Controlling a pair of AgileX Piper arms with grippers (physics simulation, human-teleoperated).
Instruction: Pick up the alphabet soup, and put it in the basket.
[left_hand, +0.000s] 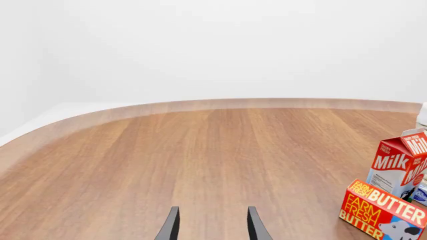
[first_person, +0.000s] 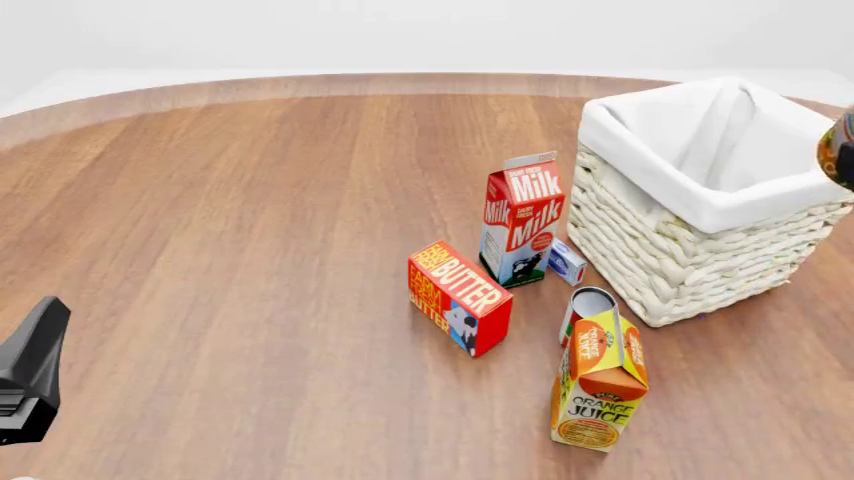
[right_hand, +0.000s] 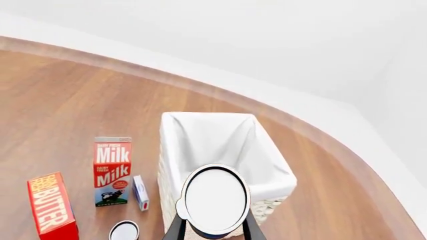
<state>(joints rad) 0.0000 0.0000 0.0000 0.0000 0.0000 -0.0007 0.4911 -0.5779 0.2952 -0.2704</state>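
The basket (first_person: 694, 225) stands at the right rear of the surface (first_person: 240, 230). The milk carton (first_person: 522, 232) stands upright just left of it, with a small box (first_person: 567, 262) between them. The butter box (first_person: 458, 297) lies left of and nearer than the milk. The orange juice carton (first_person: 599, 380) stands nearest, before the basket.

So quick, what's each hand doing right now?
Left hand: open, holding nothing, above the bare table.
Right hand: closed on the alphabet soup, held high near the basket.

Simulated tabletop, plain white backdrop, wooden table (first_person: 240, 260), grocery cartons
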